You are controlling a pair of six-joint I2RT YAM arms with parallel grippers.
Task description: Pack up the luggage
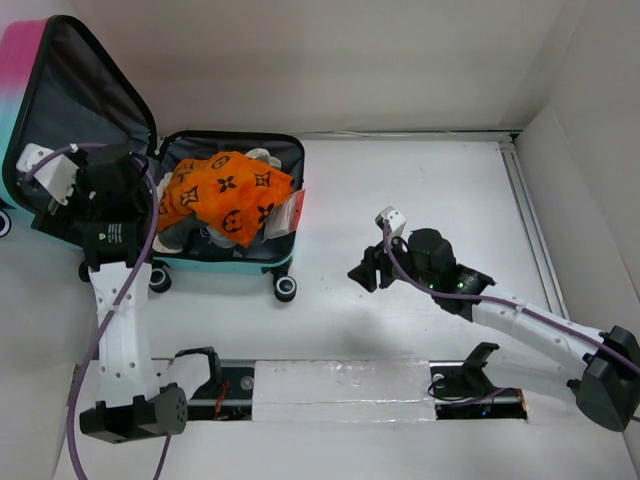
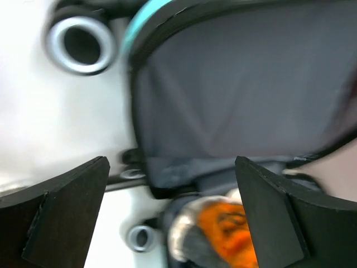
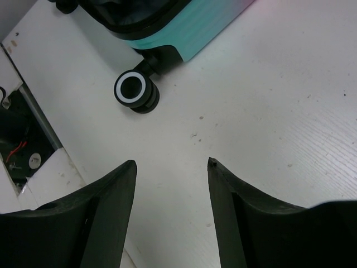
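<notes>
Surface: white table (image 1: 430,190); luggage (image 1: 215,264) lies open at its far left.
Luggage: long axis runs left to right, lid (image 1: 85,95) raised at the left end, orange cloth (image 1: 225,195) inside.
Left gripper (image 2: 172,163): wide, empty, facing the lid's lining; the nearer arm.
Right gripper (image 3: 172,163): partly apart, empty, well right of the luggage.

Open luggage (image 1: 215,265) at the far left corner of the table (image 1: 420,200): the raised lid (image 1: 80,95) blocks approach from the left edge, and heaped orange cloth (image 1: 230,195) fills the lower half. From its near wheel (image 1: 286,288) to the right edge, bare tabletop offers free passage.
</notes>
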